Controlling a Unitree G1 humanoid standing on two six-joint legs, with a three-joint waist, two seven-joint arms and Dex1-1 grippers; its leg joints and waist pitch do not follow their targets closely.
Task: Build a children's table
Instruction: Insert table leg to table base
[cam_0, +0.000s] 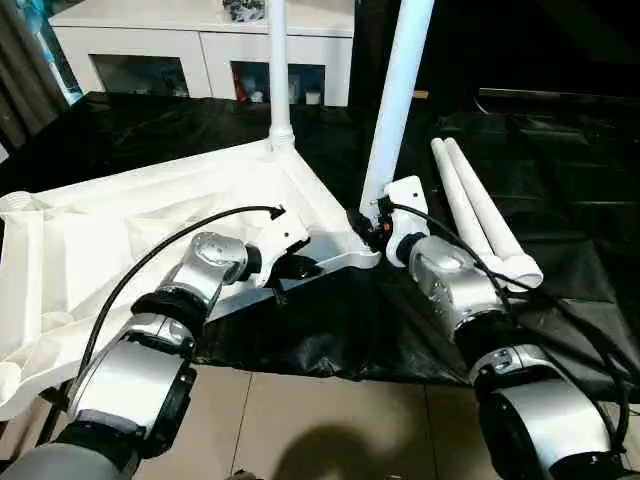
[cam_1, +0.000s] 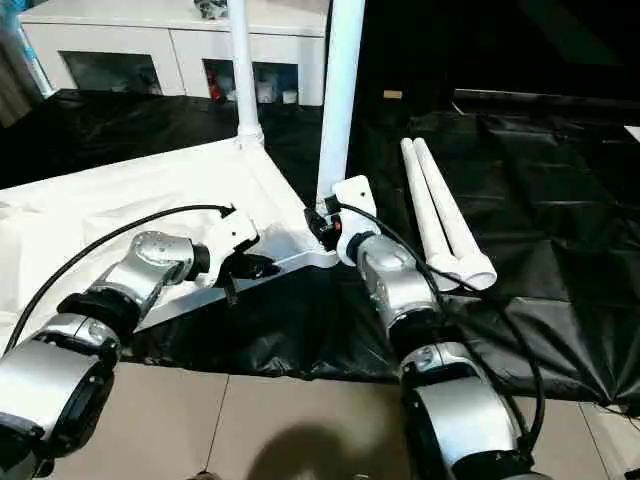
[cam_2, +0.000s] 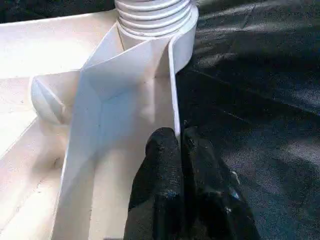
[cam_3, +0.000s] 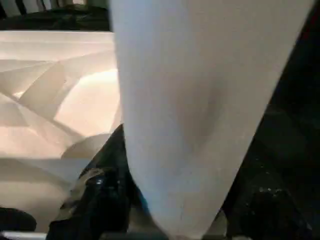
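Observation:
The children's table top (cam_0: 120, 230) lies upside down on the black sheet, ribbed underside up. One white leg (cam_0: 279, 70) stands upright in its far corner socket. A second leg (cam_0: 398, 100) rises, slightly tilted, from the near right corner socket (cam_2: 155, 20). My right gripper (cam_0: 371, 226) is closed around this leg's base; a black finger (cam_3: 102, 187) shows beside the tube (cam_3: 195, 115). My left gripper (cam_2: 181, 137) is shut on the top's thin side rim (cam_2: 174, 85), just left of that corner. Two loose legs (cam_0: 480, 215) lie side by side to the right.
The black-sheeted work table (cam_0: 560, 150) stretches to the right and back. A white cabinet with glass doors (cam_0: 200, 45) stands behind it. Tiled floor (cam_0: 330, 420) shows below the table's front edge, between my forearms.

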